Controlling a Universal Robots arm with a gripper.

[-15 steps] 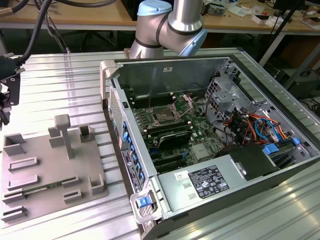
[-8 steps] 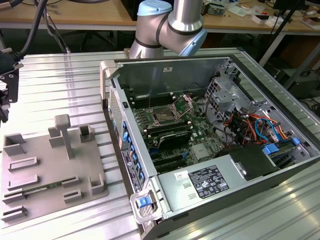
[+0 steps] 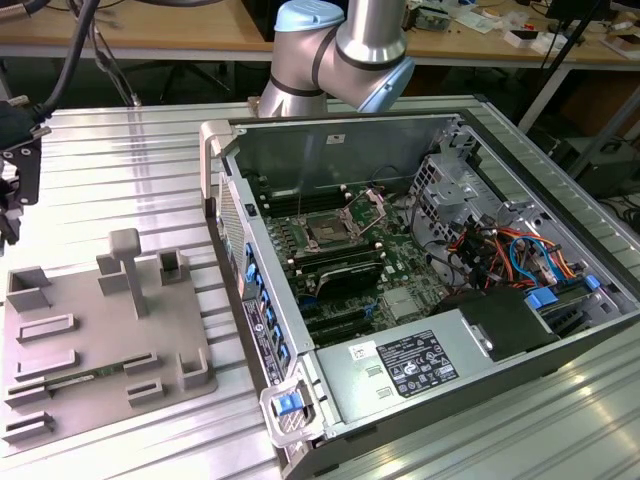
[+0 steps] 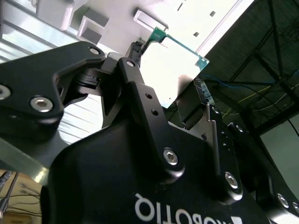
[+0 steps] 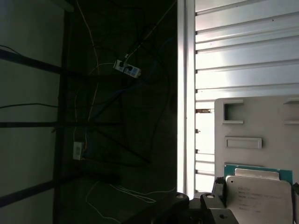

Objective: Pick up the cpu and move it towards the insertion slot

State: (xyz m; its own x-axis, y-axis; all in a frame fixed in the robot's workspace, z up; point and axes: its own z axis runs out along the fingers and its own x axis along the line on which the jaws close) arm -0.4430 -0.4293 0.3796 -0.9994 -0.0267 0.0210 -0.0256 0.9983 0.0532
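One ribbed metal table [image 3: 120,160] carries everything. The open computer case [image 3: 330,135] stands on it, well apart from the jaws toward the exterior view's right. The arm [image 3: 340,50] rises behind the case. A grey plate [image 3: 90,350] with raised blocks lies just beyond the jaws, showing behind them in both wrist views. The power supply [image 3: 350,398] in the case carries a black label [image 3: 415,362] with white print too small to make out. The gripper [image 4: 170,74] is black, with white lettering [image 4: 187,210] on its body that appears upside down in the second wrist view. In the exterior view its dark body sits at the left edge, above the table. The slot [image 3: 328,232], a silver frame around a dark centre, lies on the board inside the case, far from the jaws. The jaws are closed on the cpu [image 5: 261,198], pressing its two opposite edges. Its pale metal face has faint lines of print and a green rim, and it is held clear of the plate.
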